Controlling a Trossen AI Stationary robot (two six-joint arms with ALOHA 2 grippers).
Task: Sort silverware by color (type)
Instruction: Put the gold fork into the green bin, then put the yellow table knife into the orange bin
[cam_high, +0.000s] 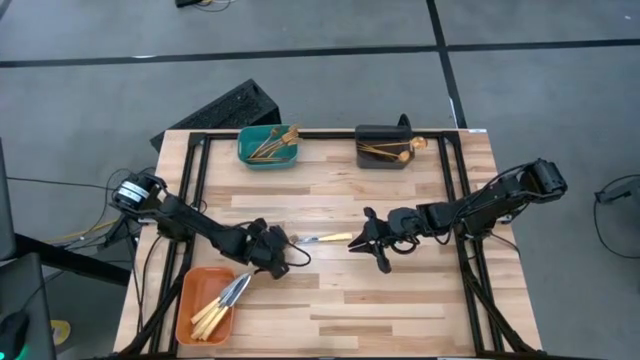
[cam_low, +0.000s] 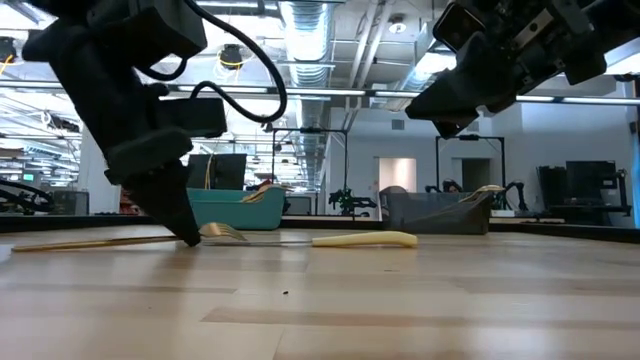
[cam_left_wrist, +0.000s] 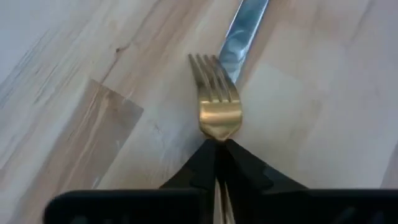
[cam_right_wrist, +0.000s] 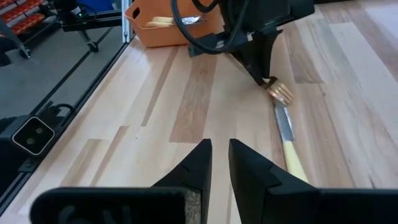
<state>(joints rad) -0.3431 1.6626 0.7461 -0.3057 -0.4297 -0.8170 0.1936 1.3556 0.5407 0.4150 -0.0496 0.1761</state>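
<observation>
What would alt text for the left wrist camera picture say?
The left end effector, shut, pinches a gold fork by its neck, tines pointing away over the wooden table. A knife's silver blade lies just beyond the tines.

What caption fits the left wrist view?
Left gripper pinching a gold fork beside a knife on the table.

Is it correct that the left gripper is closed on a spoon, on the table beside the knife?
Not a spoon. The left wrist view shows tines: the left gripper is closed on a fork, on the table beside the knife.
</observation>
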